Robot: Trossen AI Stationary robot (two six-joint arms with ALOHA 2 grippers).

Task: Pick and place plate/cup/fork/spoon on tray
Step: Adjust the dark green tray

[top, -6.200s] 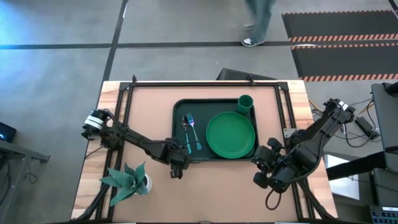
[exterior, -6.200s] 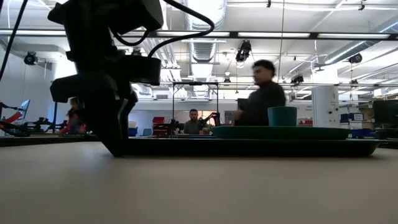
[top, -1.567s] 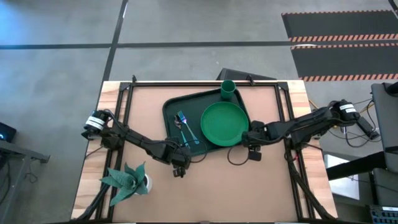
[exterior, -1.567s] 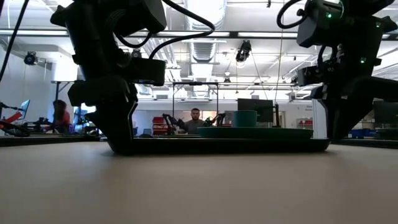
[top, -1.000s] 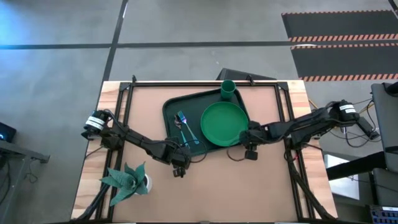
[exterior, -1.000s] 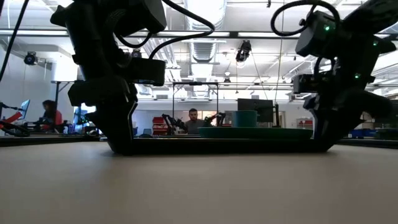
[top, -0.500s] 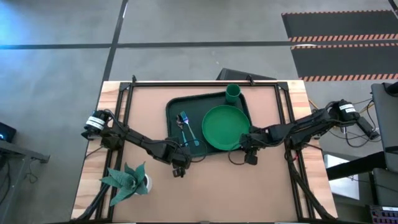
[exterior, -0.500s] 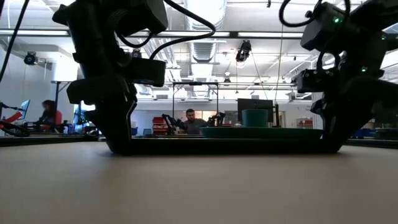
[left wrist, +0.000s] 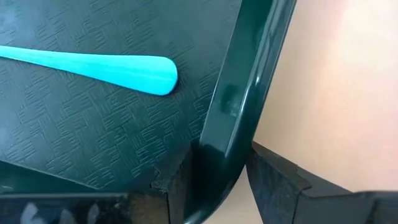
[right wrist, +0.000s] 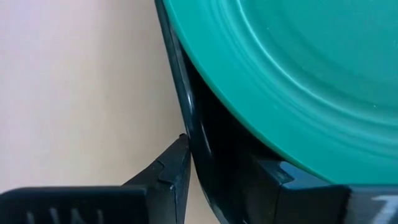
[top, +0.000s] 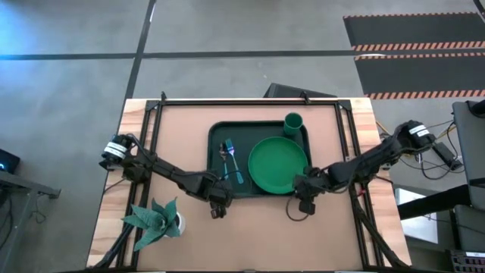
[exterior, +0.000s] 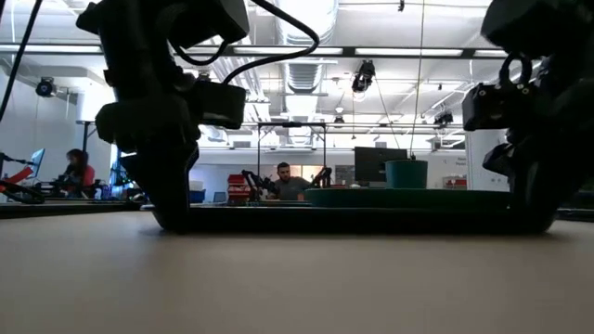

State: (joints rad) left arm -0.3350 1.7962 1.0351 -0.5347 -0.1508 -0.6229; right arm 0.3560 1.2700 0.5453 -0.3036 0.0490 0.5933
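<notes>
The dark green tray lies flat on the table. It carries the bright green plate, the cup at its far right corner, and the fork and spoon side by side with light blue handles. My left gripper is shut on the tray's near left corner. My right gripper is shut on its near right corner. In the low view the tray spans between both grippers. My left gripper pinches the tray's raised rim at the near left corner, one finger inside the tray and one outside on the table side. It comes from above, pointing down. The tray stays level, low over the table. My right gripper pinches the tray's rim at the near right corner, one finger outside and the other inside, by the plate's edge. The fingers point down from above. The tray stays level.
A white pot with a green plant stands at the table's near left corner. A black frame runs along the far edge and both sides. People show in the room beyond the table. Bare tabletop lies before the tray.
My right gripper has gone toward the table's near edge, keeping its hold. The tray, skewed before, has turned about the corner held by my left gripper: its right end swung nearer and it now lies square to the table. Plate, cup, fork and spoon rode along.
</notes>
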